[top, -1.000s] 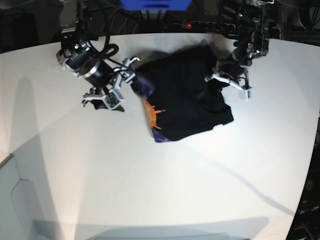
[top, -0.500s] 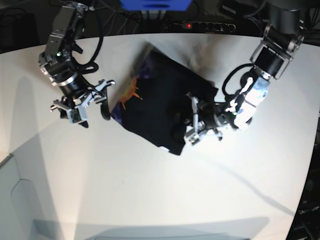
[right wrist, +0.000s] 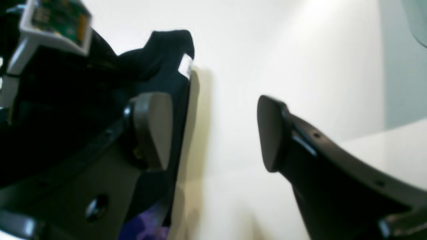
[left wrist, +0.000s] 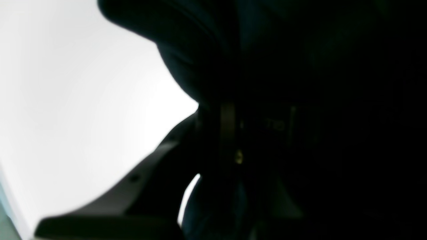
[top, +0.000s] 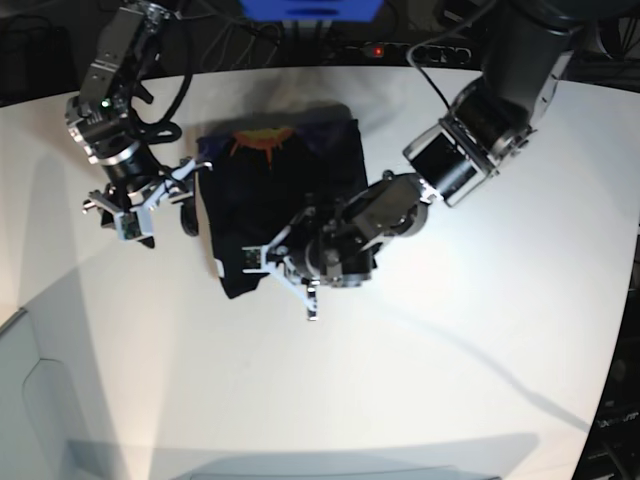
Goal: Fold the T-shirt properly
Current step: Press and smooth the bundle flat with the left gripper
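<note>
Two tools are in play, and I read this as late in the fold: the T-shirt (top: pixel 275 205) already lies as a compact dark block on the white tabletop (top: pixel 420 380), a little back of centre, with its orange print (top: pixel 258 139) showing at the far edge. Nearest to me in the base view, the left tool (top: pixel 290 268) sits low over the near edge of the cloth; its wrist view is almost wholly filled with black fabric pressed close against the lens, so I judge it clamped on a fold of the T-shirt, though I cannot see the pinch itself. Farther back and off to the side, the right tool (right wrist: pixel 213 133) stands spread wide and holds nothing, just beside the shirt's side edge, with bare tabletop between its fingers (right wrist: pixel 153 130) and the small white tag (right wrist: pixel 185 66) beyond them. My next move, as I see it, calls for laying the gripped edge down flat and letting go cleanly without dragging the layers, while the free tool steadies or squares the side edge.
</note>
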